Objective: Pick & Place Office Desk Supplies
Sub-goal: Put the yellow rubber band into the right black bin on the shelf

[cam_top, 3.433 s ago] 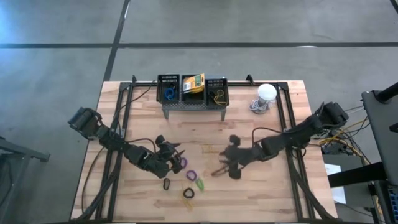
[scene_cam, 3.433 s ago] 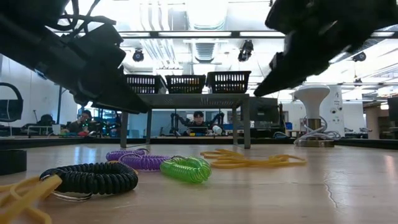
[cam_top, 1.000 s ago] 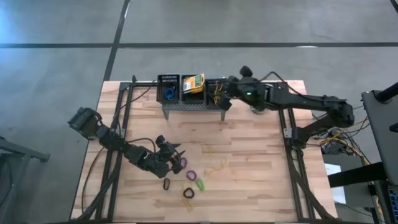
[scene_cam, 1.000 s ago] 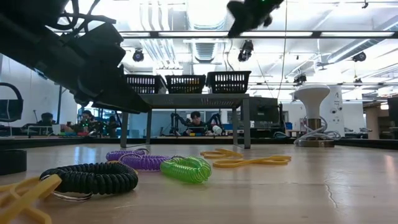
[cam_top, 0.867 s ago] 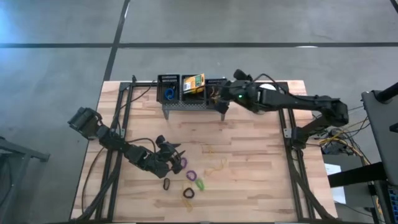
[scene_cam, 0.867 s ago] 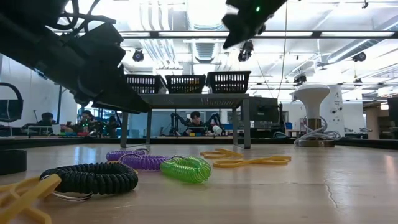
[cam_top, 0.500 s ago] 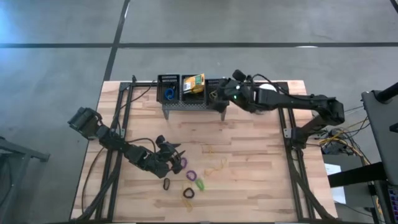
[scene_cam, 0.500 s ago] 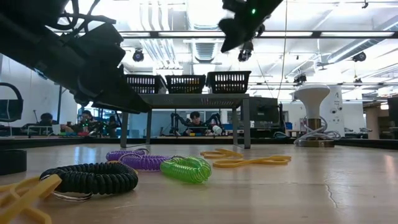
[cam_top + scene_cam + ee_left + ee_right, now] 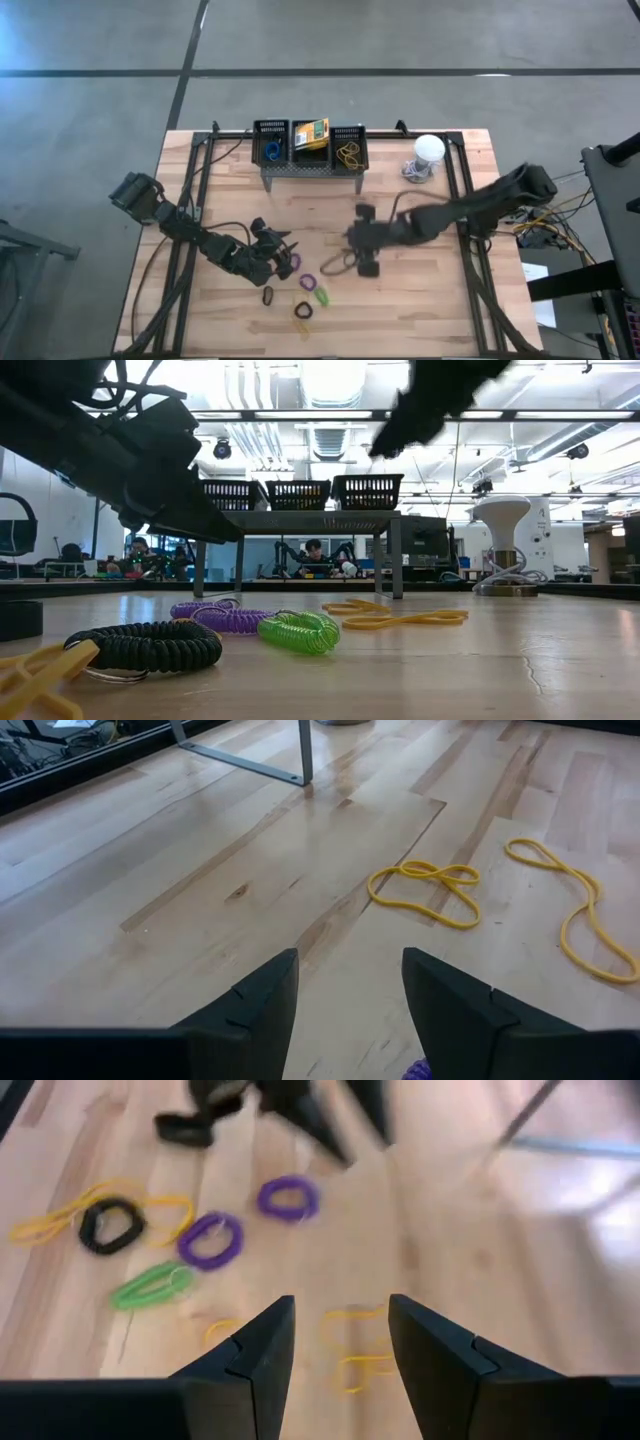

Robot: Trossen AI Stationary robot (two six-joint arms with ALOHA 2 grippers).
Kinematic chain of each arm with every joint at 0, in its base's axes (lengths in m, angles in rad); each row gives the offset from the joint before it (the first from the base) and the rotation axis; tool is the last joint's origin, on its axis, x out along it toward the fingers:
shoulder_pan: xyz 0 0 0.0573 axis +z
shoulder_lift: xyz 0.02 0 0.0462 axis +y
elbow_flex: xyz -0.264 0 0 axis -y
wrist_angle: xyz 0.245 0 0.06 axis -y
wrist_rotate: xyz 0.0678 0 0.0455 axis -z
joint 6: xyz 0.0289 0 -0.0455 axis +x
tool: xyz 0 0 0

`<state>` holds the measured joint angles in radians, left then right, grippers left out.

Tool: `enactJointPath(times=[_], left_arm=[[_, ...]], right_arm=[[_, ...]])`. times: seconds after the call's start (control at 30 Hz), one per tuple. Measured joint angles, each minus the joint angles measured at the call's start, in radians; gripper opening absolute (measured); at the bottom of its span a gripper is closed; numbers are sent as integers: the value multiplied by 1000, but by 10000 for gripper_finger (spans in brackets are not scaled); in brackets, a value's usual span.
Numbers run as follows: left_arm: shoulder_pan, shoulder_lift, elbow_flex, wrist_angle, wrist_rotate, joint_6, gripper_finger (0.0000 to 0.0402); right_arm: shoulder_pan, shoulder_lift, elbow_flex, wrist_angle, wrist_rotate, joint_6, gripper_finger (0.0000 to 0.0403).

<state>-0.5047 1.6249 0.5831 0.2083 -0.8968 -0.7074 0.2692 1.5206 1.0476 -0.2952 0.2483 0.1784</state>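
Note:
Three black mesh baskets (image 9: 271, 143) stand in a row on the grey stand at the far edge. The middle one holds a yellow-green crayon box (image 9: 311, 133), the right one (image 9: 349, 147) yellow bands. Purple (image 9: 308, 280), green (image 9: 322, 295) and black (image 9: 268, 295) loops lie near the front. Two thin yellow bands (image 9: 358, 1352) lie at mid-table. My right gripper (image 9: 352, 242) hovers open over them, its fingers (image 9: 250, 1350) tilted downward. My left gripper (image 9: 285, 250) waits open, low beside the purple loops, facing the bands (image 9: 425, 890).
A white dome-shaped object (image 9: 428, 150) stands at the far right, beside the grey perforated stand (image 9: 310, 172). Black rails run along both side edges of the table. Bare wood lies between the stand and the bands. Beyond the table, people sit at desks (image 9: 318, 555).
My right gripper has swung away from the right basket on the stand, toward the table's near edge and down. It has tipped downward and now hangs over the yellow bands at mid-table. The loops and bands on the table have not moved.

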Motion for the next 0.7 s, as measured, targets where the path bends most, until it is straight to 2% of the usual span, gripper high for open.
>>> enactJointPath(times=[0.13,0.27,0.4,0.57,0.7], left_arm=[[0,0,0,2,0,0,184],[0,0,0,2,0,0,184],[0,0,0,3,0,0,184],[0,0,0,4,0,0,184],[0,0,0,1,1,0,184]], right_arm=[[49,87,-135,242,24,109,162],[37,210,-189,395,84,242,162],[-12,302,-175,381,92,289,168],[-52,356,-134,327,94,273,171],[-55,365,-119,302,44,216,132]])
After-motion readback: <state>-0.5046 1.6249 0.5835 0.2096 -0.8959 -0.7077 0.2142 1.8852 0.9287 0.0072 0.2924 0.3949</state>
